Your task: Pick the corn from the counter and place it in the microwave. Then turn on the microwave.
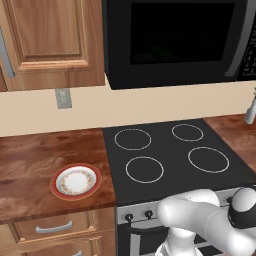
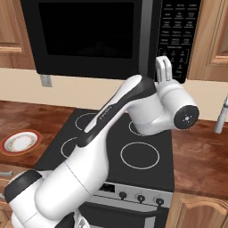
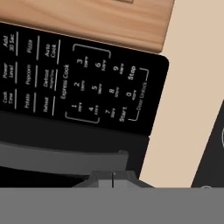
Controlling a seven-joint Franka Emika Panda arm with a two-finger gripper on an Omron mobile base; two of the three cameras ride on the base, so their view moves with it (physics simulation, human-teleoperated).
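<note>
Microwave (image 1: 175, 40) above stovetop (image 1: 175, 155), plate (image 1: 76, 181) left.

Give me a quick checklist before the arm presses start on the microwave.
1. Microwave door shut: ok, the dark window sits flush with the frame.
2. Corn inside: cannot tell, the glass is too dark.
3. Plate on the counter carries no corn: ok.
4. Gripper shut for poking: ok, its fingertips meet in the hand view.
5. Gripper up at the button panel: ok, near its lower rows.
6. Tip lined up with the Start button: cannot tell.
</note>
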